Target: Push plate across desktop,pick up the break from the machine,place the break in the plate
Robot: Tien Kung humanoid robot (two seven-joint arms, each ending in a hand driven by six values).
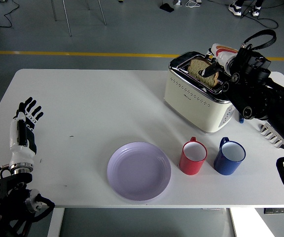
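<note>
While the slice of bread stands on edge in the toaster, I see from the head view that its broad face looks toward the near left and its long axis runs along the slot, from far left to near right. It is brown, rough-crumbed, with a rounded top poking above the chrome lid. My right hand is right on it: black fingertips pinch the upper edge of the slice, and the bulky black arm comes in from the right edge over the toaster's near right end.

The toaster is a boxy cream body with rounded corners, a shiny metal top and a row of small dots along its side; it sits at the far right of the white table. Nearer to me, the plate is round, pale lilac, smooth and shallow with a raised rim, well apart from the toaster and bare inside. Just beside it to the right stands a glossy red mug, then a blue mug, both white inside, handles pointing away from me.

My left hand hovers over the table's left edge, fingers spread, holding nothing.
</note>
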